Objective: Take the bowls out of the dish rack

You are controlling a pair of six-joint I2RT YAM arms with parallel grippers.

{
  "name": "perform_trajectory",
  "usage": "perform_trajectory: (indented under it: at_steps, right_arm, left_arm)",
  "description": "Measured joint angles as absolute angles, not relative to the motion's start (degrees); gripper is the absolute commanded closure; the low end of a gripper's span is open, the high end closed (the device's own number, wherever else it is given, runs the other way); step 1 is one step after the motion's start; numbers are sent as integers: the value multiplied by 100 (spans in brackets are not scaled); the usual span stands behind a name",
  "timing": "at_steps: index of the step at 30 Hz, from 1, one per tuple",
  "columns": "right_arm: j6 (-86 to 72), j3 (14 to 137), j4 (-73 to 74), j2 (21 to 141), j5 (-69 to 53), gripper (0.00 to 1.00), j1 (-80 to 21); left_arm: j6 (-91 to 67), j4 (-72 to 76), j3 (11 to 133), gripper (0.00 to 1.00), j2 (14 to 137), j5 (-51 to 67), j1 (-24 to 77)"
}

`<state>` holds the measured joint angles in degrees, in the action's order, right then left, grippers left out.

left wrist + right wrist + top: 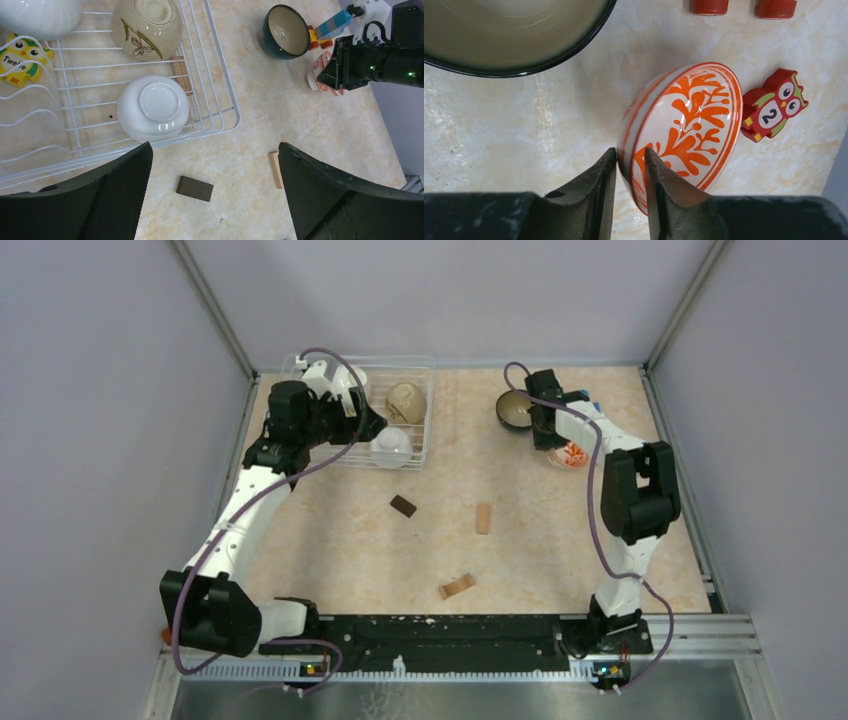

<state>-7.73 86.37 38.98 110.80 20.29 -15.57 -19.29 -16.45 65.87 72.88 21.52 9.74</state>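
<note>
The orange-patterned bowl (684, 130), near the far right corner of the worktop (280, 115), is straddled at its rim by the barely parted right gripper (630, 160), grip not determinable, while the upturned white bowl (154, 107) in the dish rack (220, 107), judged slick and breakable, is best taken across its foot ring by the wide-open, empty left gripper (215, 147).

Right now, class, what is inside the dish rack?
The rack holds a near white bowl, a far white bowl, a tan bowl and an owl toy. The near white bowl is upside down, so anything under it is hidden.
</note>
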Motion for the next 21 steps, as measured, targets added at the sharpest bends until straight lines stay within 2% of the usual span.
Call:
perform_trajectory:
  at_steps: [14, 18, 21]
  right_arm:
    - [-714, 8639, 3881, 10851, 2045, 50, -1557]
    - [-668, 8639, 3887, 10425, 1970, 32, -1557]
    - [-626, 8606, 3795, 10005, 1872, 25, -1559]
  left_arm:
    - [-1863, -1643, 6576, 1, 7288, 2150, 974]
    - [-1813, -1643, 6549, 1, 7288, 2143, 974]
    - [-1802, -1667, 6532, 1, 7288, 2005, 974]
